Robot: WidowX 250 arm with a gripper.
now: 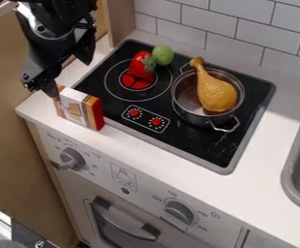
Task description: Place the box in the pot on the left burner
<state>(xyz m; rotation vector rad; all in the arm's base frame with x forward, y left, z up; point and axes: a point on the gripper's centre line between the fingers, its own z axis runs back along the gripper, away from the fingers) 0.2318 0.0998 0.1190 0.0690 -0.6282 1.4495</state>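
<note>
Camera view, open pincer [68, 77], box [79, 107]

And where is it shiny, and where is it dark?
In the camera view, light glints on the pot's metal rim, while the inside of the pot is darker; the white counter looks bright, the stovetop black; I can't tell where the light comes from.
</note>
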